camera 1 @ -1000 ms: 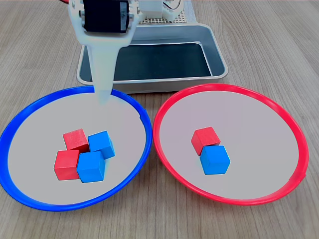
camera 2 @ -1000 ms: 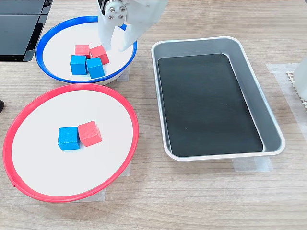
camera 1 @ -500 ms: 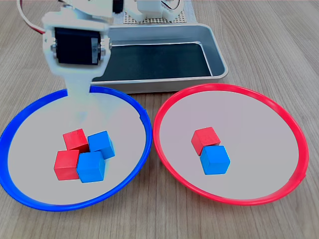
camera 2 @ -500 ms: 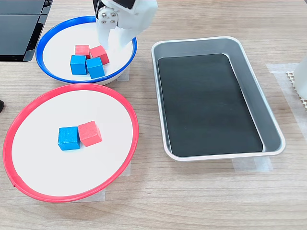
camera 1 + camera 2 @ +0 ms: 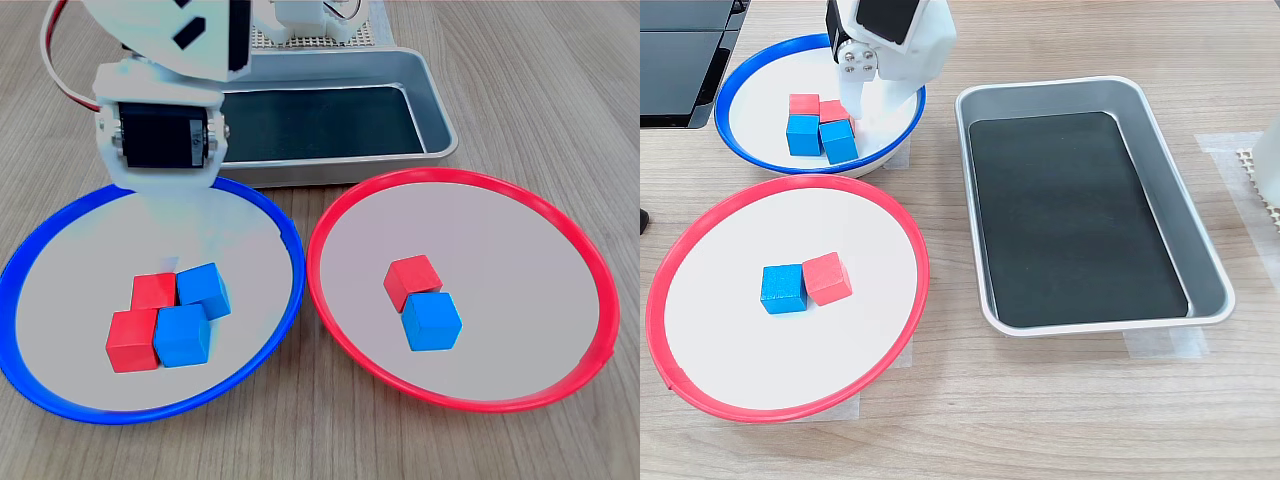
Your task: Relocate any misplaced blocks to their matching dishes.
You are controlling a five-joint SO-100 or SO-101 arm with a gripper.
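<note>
First exterior view: end effector (image 5: 165, 268) down in blue-rimmed plate (image 5: 60, 228), behind rear red block (image 5: 153, 291) at 12 o'clock of the four-cube cluster; opening cannot be told.

Second exterior view: fingers (image 5: 856, 108) behind that red block (image 5: 834, 110), on its tray side, apparently parted, nothing lifted. Best to straddle it and close squarely, clear of neighbouring blue block (image 5: 839, 141), then carry to red-rimmed plate (image 5: 912, 237).
</note>
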